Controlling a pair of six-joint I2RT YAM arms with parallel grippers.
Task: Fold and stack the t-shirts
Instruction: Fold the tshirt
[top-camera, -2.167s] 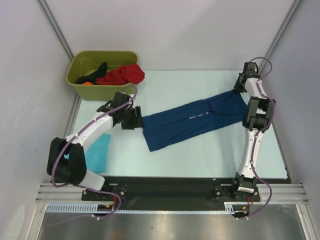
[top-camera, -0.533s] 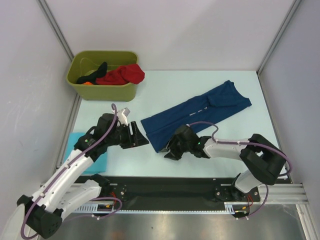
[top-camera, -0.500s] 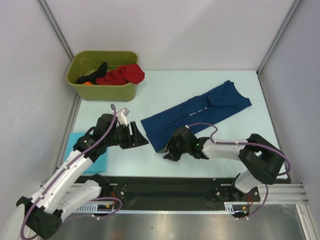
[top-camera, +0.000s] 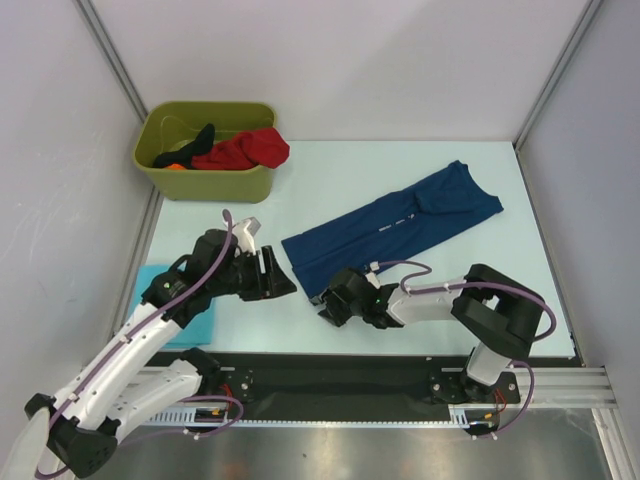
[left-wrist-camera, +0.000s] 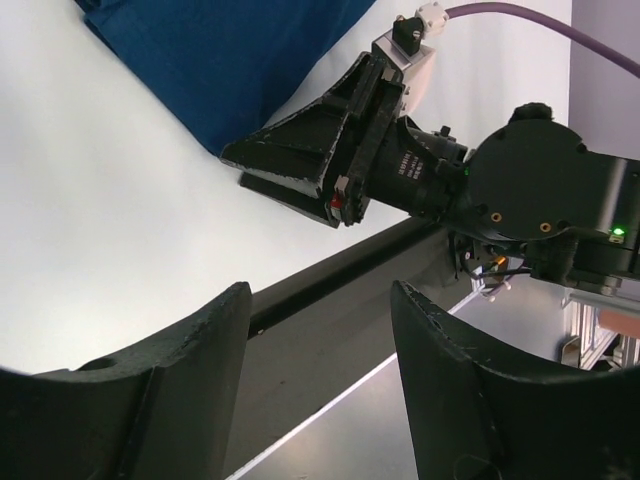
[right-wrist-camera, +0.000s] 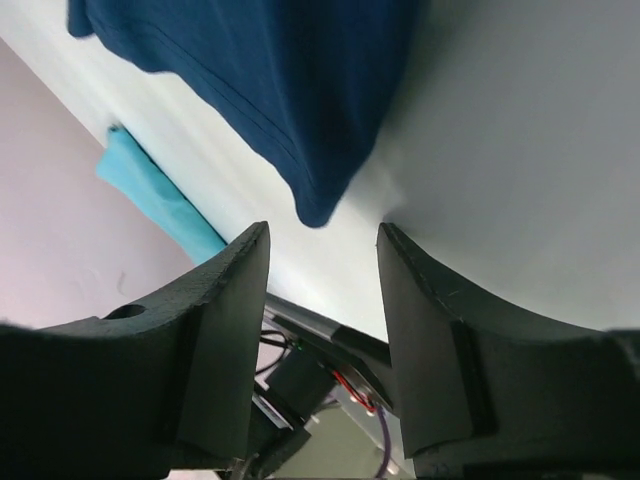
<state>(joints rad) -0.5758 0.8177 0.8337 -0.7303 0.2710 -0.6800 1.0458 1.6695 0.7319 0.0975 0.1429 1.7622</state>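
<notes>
A navy t-shirt (top-camera: 390, 235), folded into a long strip, lies slantwise across the table. My right gripper (top-camera: 328, 305) is open just off the shirt's near left corner; in the right wrist view that corner (right-wrist-camera: 320, 200) lies just beyond the open gripper (right-wrist-camera: 320, 235), outside it. My left gripper (top-camera: 285, 275) hovers open beside the shirt's left end, empty. The left wrist view looks past its open gripper (left-wrist-camera: 320, 300) to the right gripper (left-wrist-camera: 320, 165) and the navy cloth (left-wrist-camera: 230, 60). A turquoise t-shirt (top-camera: 205, 318) lies folded at the near left, partly under my left arm.
An olive-green bin (top-camera: 165, 175) stands at the far left with a red t-shirt (top-camera: 245, 150) and a black one (top-camera: 200, 138) in it. A black rail (top-camera: 340, 375) runs along the table's near edge. Grey walls close in left, right and back.
The right arm has swung from the shirt's far right end to its near left corner, sliding slightly left lately. The left gripper has drawn back off the shirt's left end.
</notes>
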